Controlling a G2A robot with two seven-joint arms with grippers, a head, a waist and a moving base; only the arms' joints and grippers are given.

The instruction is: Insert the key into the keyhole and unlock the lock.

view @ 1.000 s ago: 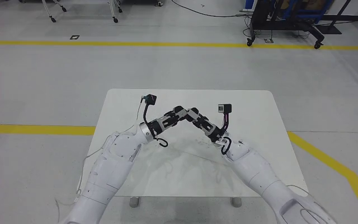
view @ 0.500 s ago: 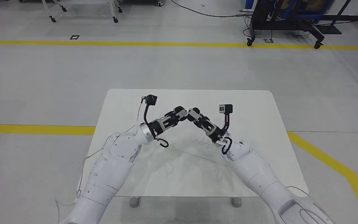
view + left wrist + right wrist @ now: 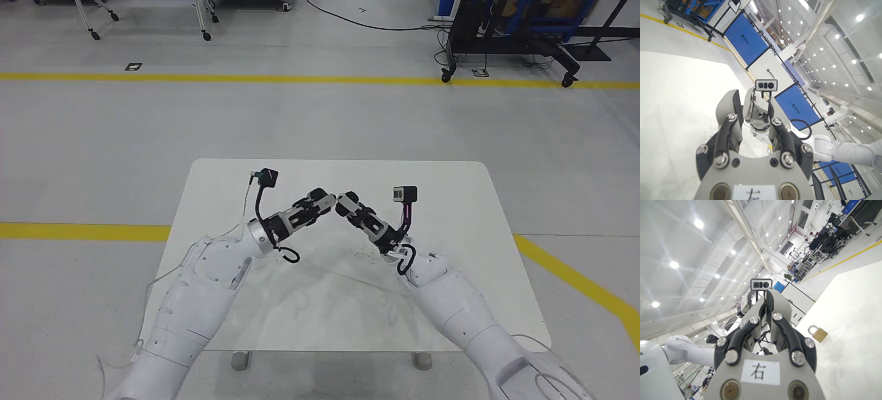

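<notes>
A brass padlock (image 3: pixel 817 332) with a silver shackle lies flat on a white table (image 3: pixel 848 306). In the right wrist view it sits on the tabletop beside the right gripper (image 3: pixel 767 296) and clear of it, touching neither claw. Both legs of the shackle appear to meet the brass body, though the detail is too small to be sure.

The right gripper's two fingers are pressed together along their dark pads. Whether they pinch anything between them cannot be told. This claw is lifted off the table and points toward the other arm.

The left gripper (image 3: pixel 754 100) is partly open, with nothing between its fingers. Through the gap, the left wrist view shows the right gripper's tips farther off, facing it, with the right arm's small black wrist camera (image 3: pixel 766 85) just behind them.

From above, the two arms angle inward from the near edge of the table (image 3: pixel 450 200). The left gripper (image 3: pixel 318 200) and the right gripper (image 3: pixel 347 203) come tip to tip, very near each other, over the middle of the tabletop.

A yellow line (image 3: pixel 300 78) runs across the grey floor beyond the table.
</notes>
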